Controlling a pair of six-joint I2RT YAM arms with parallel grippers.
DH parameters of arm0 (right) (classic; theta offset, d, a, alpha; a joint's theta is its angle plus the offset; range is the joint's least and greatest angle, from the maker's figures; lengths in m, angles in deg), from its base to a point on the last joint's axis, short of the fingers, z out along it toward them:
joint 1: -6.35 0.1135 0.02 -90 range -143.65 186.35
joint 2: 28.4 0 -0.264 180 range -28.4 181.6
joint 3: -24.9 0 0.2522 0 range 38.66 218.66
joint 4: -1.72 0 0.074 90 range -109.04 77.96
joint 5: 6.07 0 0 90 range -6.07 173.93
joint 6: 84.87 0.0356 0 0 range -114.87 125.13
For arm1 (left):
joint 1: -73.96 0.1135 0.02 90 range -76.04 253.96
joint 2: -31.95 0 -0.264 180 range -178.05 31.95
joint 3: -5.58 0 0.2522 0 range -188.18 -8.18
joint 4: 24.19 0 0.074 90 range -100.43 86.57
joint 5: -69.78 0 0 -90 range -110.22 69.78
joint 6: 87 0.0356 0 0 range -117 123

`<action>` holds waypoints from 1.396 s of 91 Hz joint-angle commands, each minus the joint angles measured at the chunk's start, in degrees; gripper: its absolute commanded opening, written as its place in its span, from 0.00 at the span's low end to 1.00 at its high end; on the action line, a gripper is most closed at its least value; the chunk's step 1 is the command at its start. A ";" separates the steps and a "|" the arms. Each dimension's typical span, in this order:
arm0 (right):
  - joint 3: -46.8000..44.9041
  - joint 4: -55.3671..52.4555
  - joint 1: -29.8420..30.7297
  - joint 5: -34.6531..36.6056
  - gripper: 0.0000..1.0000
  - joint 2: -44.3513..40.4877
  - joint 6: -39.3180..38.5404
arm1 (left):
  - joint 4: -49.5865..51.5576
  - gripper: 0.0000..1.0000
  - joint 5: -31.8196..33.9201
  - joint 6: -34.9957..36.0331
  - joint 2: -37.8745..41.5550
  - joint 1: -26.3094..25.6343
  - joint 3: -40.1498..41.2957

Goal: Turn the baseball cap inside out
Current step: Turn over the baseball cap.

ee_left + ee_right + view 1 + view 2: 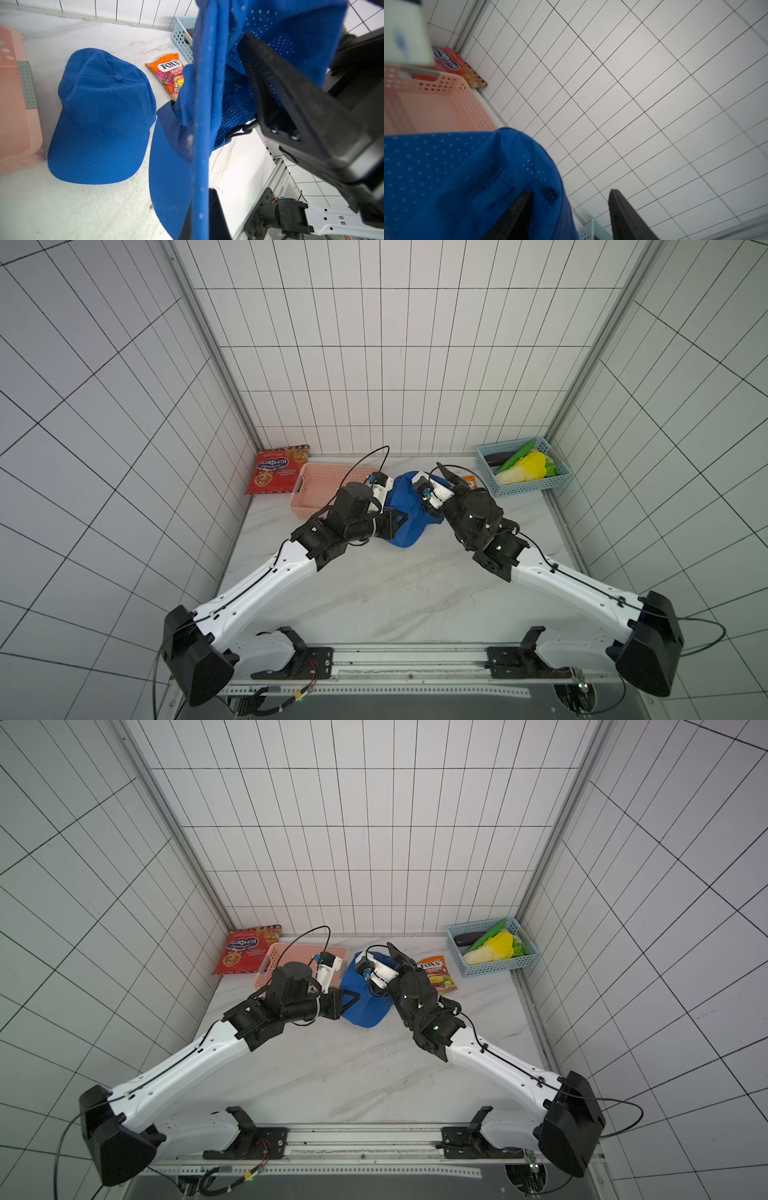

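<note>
left tool (200,209) pinching blue cap (170,162), right tool (570,192) part open

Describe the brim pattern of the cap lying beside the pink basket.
Blue fabric brim: evenly spaced tiny pale dots; best in the left wrist view.

Overhead, in both top views, we look down on the whole marbled table (395,593). Our left wrist camera sits close behind the left fingers (218,216), our right behind the right fingers (625,218), facing the tiled wall (654,83). Both wrist views share the baseball cap (172,170).
</note>
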 commanded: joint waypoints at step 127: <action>14.22 -43.17 -19.92 -85.11 0.00 2.74 46.66 | -3.50 0.00 4.43 7.69 -1.01 3.87 2.86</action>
